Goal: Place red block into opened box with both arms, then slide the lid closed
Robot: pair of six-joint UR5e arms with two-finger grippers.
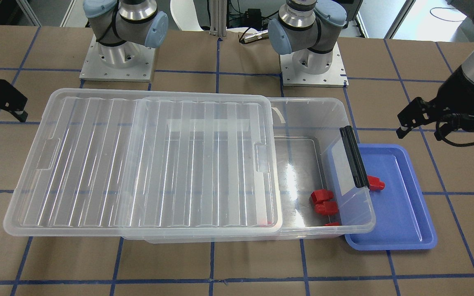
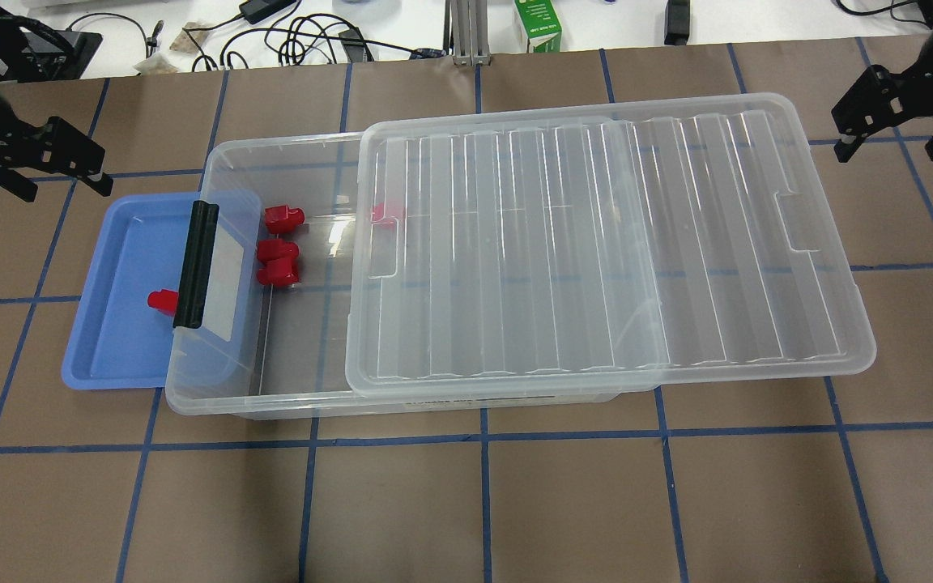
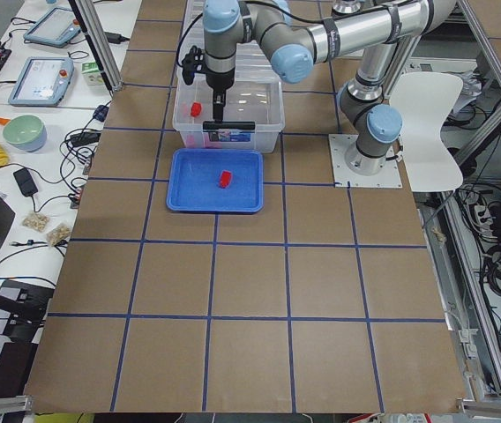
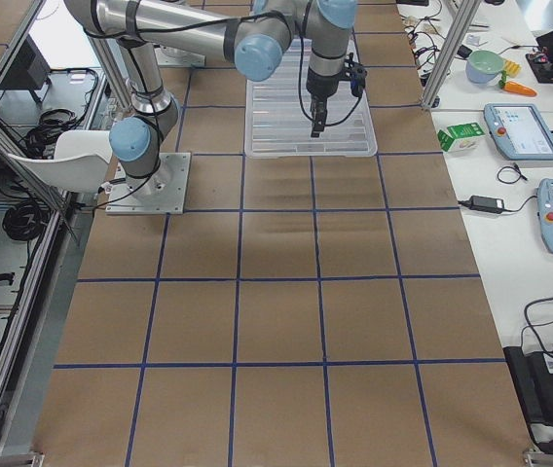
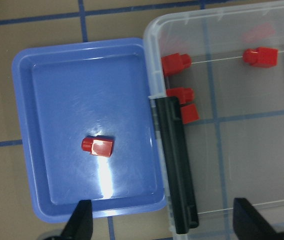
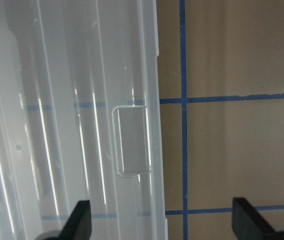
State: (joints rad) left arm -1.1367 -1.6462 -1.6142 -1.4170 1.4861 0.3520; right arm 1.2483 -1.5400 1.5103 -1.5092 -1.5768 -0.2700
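One red block [image 2: 163,301] lies in the blue tray [image 2: 110,356], close to the box's black latch bar [image 2: 196,263]; the left wrist view shows this red block [image 5: 97,146] too. The clear box [image 2: 272,147] holds three more red blocks [image 2: 278,261] at its uncovered left end. The ribbed lid [image 2: 596,243] covers most of the box and overhangs its right end. My left gripper [image 2: 57,182] hovers open above the tray's far side, holding nothing. My right gripper [image 2: 888,150] hangs open and holds nothing, above the lid's far right corner, and its wrist view looks down on the lid's notch [image 6: 131,140].
The blue tray's [image 1: 401,242] inner edge sits under the box's latch end. Both arm bases [image 1: 313,65] stand on the box's near side. Cables and a green carton [image 2: 537,24] lie on the bench past the table's far edge. Brown table surface with blue grid lines surrounds the box.
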